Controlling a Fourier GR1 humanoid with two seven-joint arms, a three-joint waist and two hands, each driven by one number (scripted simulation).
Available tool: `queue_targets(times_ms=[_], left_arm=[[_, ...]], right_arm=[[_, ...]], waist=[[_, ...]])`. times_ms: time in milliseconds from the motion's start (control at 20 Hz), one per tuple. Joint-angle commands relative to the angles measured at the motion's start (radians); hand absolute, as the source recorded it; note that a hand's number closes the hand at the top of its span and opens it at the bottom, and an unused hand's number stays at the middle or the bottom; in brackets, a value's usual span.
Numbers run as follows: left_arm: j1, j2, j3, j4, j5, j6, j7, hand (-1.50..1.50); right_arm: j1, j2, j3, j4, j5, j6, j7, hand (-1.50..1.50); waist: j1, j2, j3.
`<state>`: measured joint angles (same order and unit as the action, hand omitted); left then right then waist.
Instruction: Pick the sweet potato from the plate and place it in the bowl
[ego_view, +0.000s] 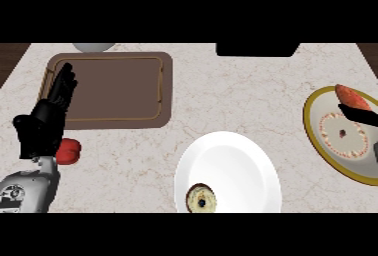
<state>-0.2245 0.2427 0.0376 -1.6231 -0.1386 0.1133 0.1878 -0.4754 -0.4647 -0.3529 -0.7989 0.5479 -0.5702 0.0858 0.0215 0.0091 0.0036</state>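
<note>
**Sweet potato on the plate, my right hand right next to it**

So the sweet potato (353, 96) sits at the top end of the gold-rimmed plate (311, 125), far right of the frame. My right hand (362, 116) pokes in from the right edge just below it, close enough that it looks like touching. Most of that hand is cut off, so I honestly can't tell how open it is or whether it has hold of anything.

The white bowl (236, 165) is lower centre, apart from the plate, with a small brown ring-shaped thing (201, 198) at its bottom edge.

Over at the left, my left hand (43, 127) rests flat open, fingers up, holding nothing, overlapping the left edge of the brown tray (111, 90). A red round thing (69, 151) sits beside that wrist.
</note>
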Motion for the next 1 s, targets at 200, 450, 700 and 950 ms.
queue_targets(times_ms=[200,450,700,950], left_arm=[[-0.007,-0.04,-0.038,-0.033,-0.035,0.02,0.042,0.0],[-0.013,0.016,0.059,0.028,0.003,-0.012,0.021,0.0],[0.037,-0.028,0.006,-0.032,-0.042,0.012,0.025,0.0],[0.008,-0.034,0.01,-0.011,-0.055,0.024,0.033,0.0]], right_arm=[[-0.12,-0.009,-0.142,0.179,-0.2,0.017,-0.345,-1.5],[0.023,-0.024,-0.178,0.009,-0.306,0.111,-0.334,-1.5],[0.193,0.0,-0.229,-0.167,-0.43,0.211,-0.34,-1.5],[0.402,0.021,-0.286,-0.413,-0.574,0.384,-0.353,-1.5]], waist=[[0.0,-0.002,-0.001],[-0.029,-0.012,-0.004],[-0.036,-0.015,-0.004],[-0.048,-0.017,-0.004]])
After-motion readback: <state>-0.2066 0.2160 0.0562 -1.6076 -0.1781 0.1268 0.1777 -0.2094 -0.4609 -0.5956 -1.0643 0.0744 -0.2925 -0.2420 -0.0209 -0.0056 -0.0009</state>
